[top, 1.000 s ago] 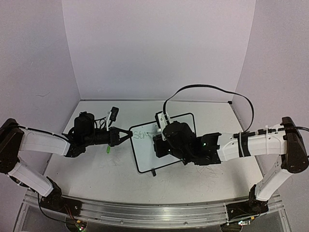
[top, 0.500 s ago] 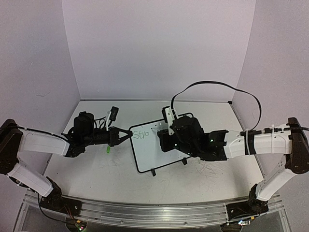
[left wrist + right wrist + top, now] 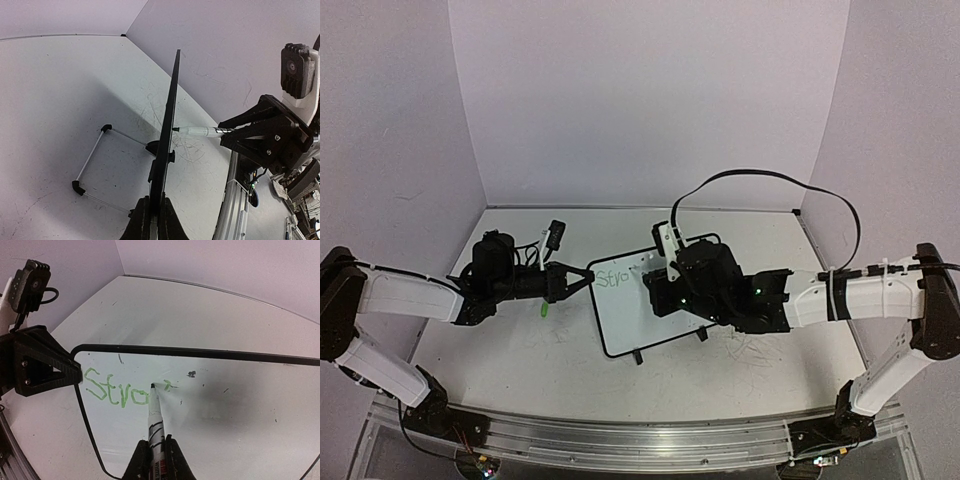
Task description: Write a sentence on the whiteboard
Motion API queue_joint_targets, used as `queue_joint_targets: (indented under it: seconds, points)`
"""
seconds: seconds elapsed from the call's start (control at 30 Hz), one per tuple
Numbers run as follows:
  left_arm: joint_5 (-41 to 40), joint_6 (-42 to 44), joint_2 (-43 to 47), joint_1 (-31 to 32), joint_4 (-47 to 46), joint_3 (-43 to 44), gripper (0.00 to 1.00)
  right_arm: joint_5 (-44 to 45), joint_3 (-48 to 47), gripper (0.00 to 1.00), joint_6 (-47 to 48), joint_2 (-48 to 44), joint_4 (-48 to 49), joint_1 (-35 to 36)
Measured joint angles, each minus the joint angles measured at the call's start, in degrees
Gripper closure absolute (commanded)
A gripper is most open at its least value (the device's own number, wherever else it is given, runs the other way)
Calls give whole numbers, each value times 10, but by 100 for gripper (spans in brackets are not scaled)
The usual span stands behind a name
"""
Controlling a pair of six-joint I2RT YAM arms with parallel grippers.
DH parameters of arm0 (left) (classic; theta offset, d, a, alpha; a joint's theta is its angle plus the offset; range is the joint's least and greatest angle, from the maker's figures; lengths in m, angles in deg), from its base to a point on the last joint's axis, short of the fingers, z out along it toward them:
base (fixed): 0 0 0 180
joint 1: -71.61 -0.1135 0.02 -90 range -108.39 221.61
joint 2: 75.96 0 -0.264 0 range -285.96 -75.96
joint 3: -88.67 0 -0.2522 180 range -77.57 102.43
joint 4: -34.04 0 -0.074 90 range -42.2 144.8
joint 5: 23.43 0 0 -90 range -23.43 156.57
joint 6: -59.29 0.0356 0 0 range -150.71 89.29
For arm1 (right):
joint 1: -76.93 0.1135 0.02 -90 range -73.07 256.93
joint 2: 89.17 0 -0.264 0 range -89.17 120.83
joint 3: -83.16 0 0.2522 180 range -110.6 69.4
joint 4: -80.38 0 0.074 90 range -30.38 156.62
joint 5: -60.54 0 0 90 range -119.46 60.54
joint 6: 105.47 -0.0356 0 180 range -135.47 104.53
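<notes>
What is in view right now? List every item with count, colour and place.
whiteboard: one, white with a black frame, mid-table, propped on its stand
green writing: one partial word, "Stro", upper left of the whiteboard
marker: one, white barrel with a dark tip, tip at the whiteboard just right of the writing
wire stand: one, silver with black feet, behind the whiteboard
small green object: one, on the table by the left arm, too small to identify
cable: one, black, looping above the right arm
table: one, white and scuffed
left gripper: one, black, shut on the whiteboard's edge
right gripper: one, black, shut on the marker
</notes>
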Motion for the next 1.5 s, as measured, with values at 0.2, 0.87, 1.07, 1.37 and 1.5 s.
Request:
queue_joint_targets:
  seconds: [0.2, 0.87, 1.07, 1.37, 1.5]
  points:
    - [0, 0, 0, 0, 0, 0, 100, 3, 0, 100, 0, 0, 0, 0]
    - [0, 0, 0, 0, 4, 0, 100, 7, 1, 100, -14, 6, -7, 5]
    - [0, 0, 0, 0, 4, 0, 100, 8, 10, 100, -21, 6, -12, 11]
    - [0, 0, 0, 0, 4, 0, 100, 11, 17, 100, -31, 6, -19, 15]
    - [0, 0, 0, 0, 4, 0, 100, 15, 17, 100, -31, 6, -19, 15]
